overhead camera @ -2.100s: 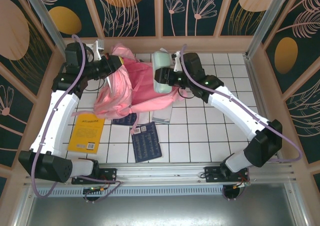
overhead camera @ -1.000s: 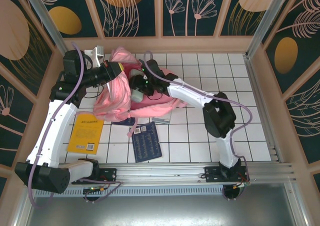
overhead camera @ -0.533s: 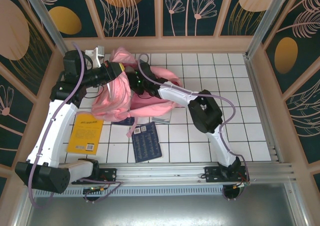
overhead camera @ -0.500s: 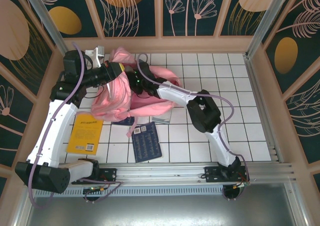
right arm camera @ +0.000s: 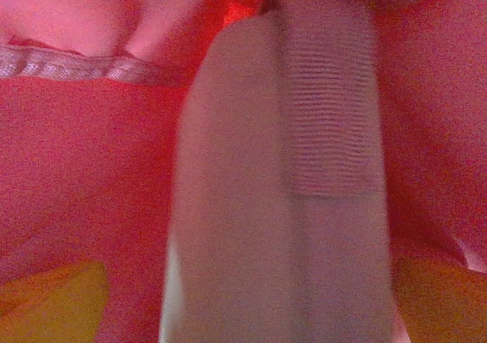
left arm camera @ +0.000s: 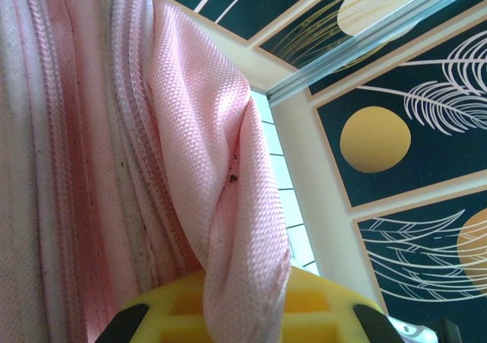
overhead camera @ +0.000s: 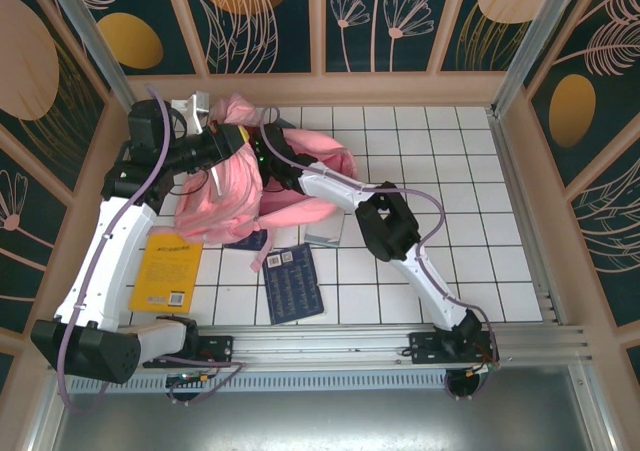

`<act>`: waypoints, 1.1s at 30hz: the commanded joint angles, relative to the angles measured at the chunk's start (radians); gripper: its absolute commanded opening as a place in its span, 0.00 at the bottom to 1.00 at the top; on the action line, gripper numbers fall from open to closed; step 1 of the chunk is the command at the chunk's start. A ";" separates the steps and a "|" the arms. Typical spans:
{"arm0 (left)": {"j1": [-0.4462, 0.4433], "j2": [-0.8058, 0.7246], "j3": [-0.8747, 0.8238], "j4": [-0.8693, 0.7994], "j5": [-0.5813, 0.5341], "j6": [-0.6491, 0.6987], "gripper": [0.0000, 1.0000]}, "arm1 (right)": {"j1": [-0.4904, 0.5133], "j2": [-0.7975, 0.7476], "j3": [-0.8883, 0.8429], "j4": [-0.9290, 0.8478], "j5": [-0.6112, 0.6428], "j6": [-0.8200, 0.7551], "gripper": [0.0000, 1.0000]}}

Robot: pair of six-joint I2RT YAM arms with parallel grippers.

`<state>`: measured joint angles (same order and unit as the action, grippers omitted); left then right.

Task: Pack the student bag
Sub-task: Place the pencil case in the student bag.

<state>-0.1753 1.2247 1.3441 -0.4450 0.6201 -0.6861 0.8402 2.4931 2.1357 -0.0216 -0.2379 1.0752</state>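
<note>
The right arm has pushed deeper into the student bag (overhead camera: 232, 199) than a second ago. Inside, the right gripper (right arm camera: 243, 301) has its yellow fingers (right arm camera: 46, 297) spread wide, clear of a blurred pale case (right arm camera: 274, 206) with a ribbed patch. The left gripper (overhead camera: 230, 141) pinches the bag's woven pink rim at the far left of the tiled table (overhead camera: 440, 231).
</note>
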 commanded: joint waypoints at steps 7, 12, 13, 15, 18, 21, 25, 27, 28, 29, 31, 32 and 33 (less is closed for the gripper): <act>-0.008 -0.031 0.053 0.138 0.017 0.021 0.00 | 0.030 -0.174 -0.138 0.035 0.072 -0.082 0.99; -0.008 -0.031 0.072 0.108 -0.031 0.037 0.00 | 0.025 -0.259 -0.249 0.047 0.138 -0.081 0.99; -0.008 -0.032 0.073 0.102 -0.041 0.040 0.00 | 0.024 -0.267 -0.254 0.046 0.142 -0.093 0.99; -0.009 -0.033 0.073 0.093 -0.054 0.044 0.00 | 0.023 -0.292 -0.272 0.052 0.148 -0.118 0.99; -0.008 -0.032 0.073 0.083 -0.073 0.050 0.00 | 0.020 -0.325 -0.306 0.085 0.131 -0.140 0.99; -0.007 -0.030 0.079 0.071 -0.086 0.057 0.00 | 0.022 -0.344 -0.313 0.082 0.120 -0.162 0.99; -0.008 -0.028 0.114 0.039 -0.117 0.075 0.00 | 0.022 -0.399 -0.392 0.109 0.143 -0.163 0.99; -0.008 -0.024 0.135 0.024 -0.137 0.083 0.00 | 0.021 -0.430 -0.435 0.141 0.139 -0.171 0.99; -0.008 -0.021 0.143 0.022 -0.139 0.083 0.00 | 0.020 -0.436 -0.437 0.135 0.133 -0.177 0.99; -0.007 -0.018 0.152 0.015 -0.146 0.086 0.00 | 0.020 -0.441 -0.434 0.121 0.129 -0.183 0.99; -0.008 -0.014 0.173 0.000 -0.169 0.095 0.00 | 0.020 -0.464 -0.453 0.128 0.128 -0.195 0.99; -0.007 -0.013 0.185 -0.010 -0.190 0.104 0.00 | 0.020 -0.482 -0.466 0.132 0.137 -0.201 0.99; -0.007 -0.010 0.197 -0.019 -0.211 0.111 0.00 | 0.019 -0.498 -0.477 0.136 0.141 -0.208 0.99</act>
<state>-0.1772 1.2366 1.4479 -0.5716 0.4484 -0.6266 0.8593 2.0811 1.6863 0.0669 -0.1154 0.9104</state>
